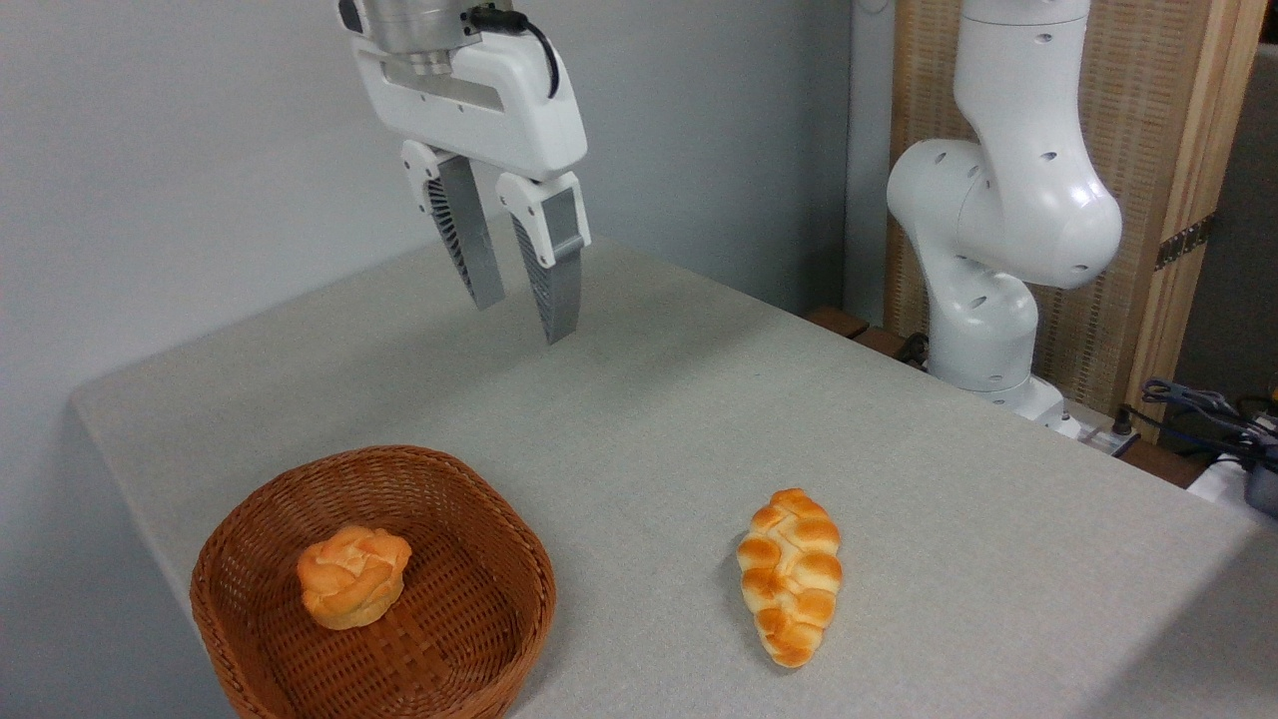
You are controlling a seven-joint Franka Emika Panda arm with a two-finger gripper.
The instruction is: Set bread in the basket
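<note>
The bread [791,576], a braided golden-orange loaf tapering toward the front, lies flat on the grey table at the lower middle right. The basket [469,639], round and brown wicker, sits at the lower left, well apart from the loaf. My gripper [524,318] hangs high above the table's far middle, up and to the left of the bread and above the basket's far side. Its grey fingers [552,275] are spread with nothing between them.
A small round orange bun [352,576] rests inside the basket. The arm's white base [983,300] stands at the table's far right edge, with cables [1198,409] beside it. The table's left edge [130,499] runs close by the basket.
</note>
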